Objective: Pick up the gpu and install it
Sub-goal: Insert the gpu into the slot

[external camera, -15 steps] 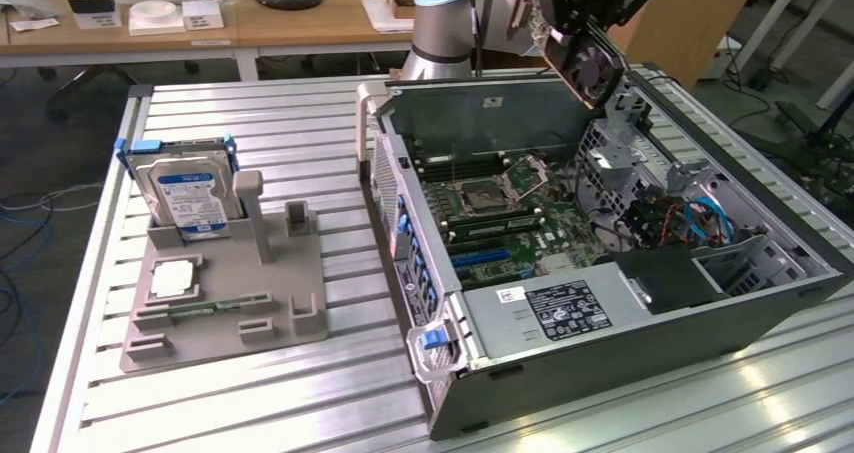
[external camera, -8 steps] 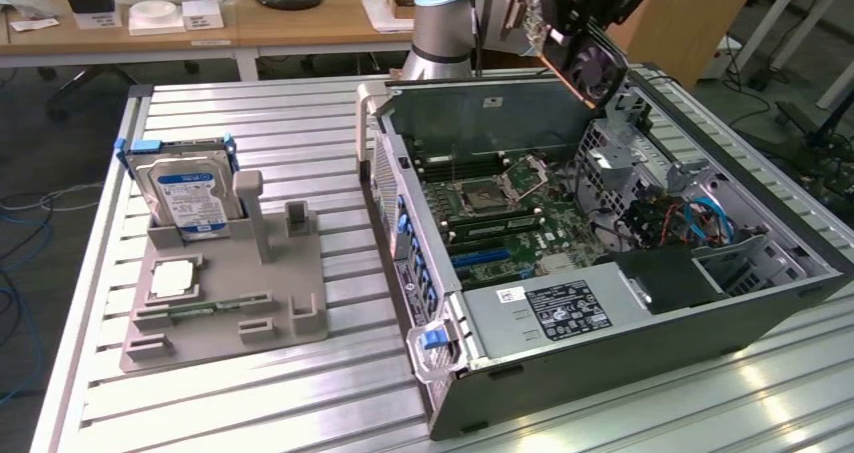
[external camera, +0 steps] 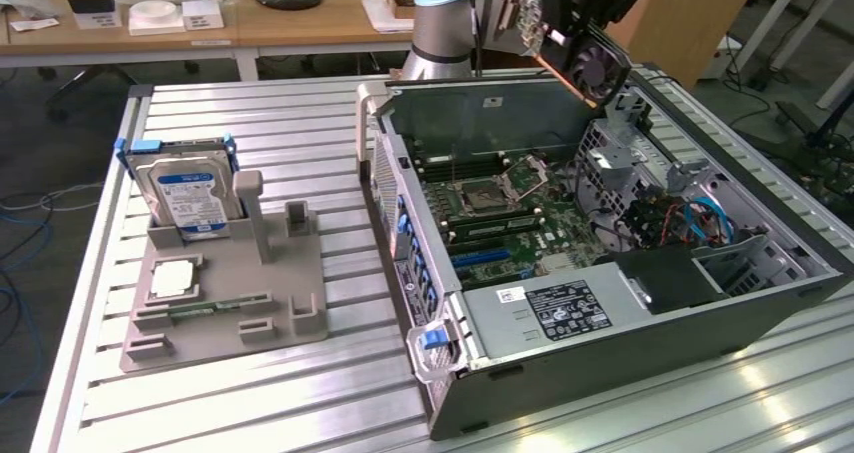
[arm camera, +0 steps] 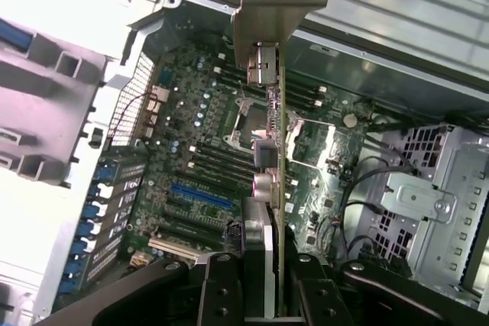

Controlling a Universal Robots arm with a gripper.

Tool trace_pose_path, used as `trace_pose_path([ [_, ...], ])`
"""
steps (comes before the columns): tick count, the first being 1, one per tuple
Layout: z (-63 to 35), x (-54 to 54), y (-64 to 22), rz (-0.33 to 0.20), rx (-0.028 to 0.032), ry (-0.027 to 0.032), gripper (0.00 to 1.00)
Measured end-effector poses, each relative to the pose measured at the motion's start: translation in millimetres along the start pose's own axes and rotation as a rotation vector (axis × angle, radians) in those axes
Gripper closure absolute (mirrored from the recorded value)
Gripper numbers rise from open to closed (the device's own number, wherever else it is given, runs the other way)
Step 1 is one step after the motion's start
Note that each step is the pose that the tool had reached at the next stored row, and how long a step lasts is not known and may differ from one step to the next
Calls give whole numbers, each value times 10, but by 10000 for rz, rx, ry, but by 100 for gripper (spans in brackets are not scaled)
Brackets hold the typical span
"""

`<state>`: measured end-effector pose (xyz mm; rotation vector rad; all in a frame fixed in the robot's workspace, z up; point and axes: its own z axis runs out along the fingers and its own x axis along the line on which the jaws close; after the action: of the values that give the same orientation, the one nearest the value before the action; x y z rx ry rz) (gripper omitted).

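Gripper (arm camera: 263, 299) fingers clamped on gpu (arm camera: 266, 154). Card held edge-on above motherboard (arm camera: 199, 158) of open case (external camera: 641, 363). Hard drive (external camera: 187, 198) upright in grey holder (external camera: 267, 303) beside case.

**gpu (arm camera: 261, 246), one expansion card, held clear of the machine**
Thin flat card, seen edge-on in the wrist view: a narrow green board edge with a grey block on one face and a bare metal bracket (arm camera: 275, 5) at the far end. It was clamped at its near end in the gripper (arm camera: 267, 299), above the motherboard (arm camera: 191, 158) and touching nothing. In the exterior view (external camera: 597, 61) its dark fan face stood tilted over the far corner of the open computer case (external camera: 747, 273).
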<state>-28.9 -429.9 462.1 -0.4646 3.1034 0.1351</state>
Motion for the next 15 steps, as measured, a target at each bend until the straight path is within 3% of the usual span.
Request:
trace_pose_path([
  [15, 1, 6, -1, -1962, -26, 166, 72],
])
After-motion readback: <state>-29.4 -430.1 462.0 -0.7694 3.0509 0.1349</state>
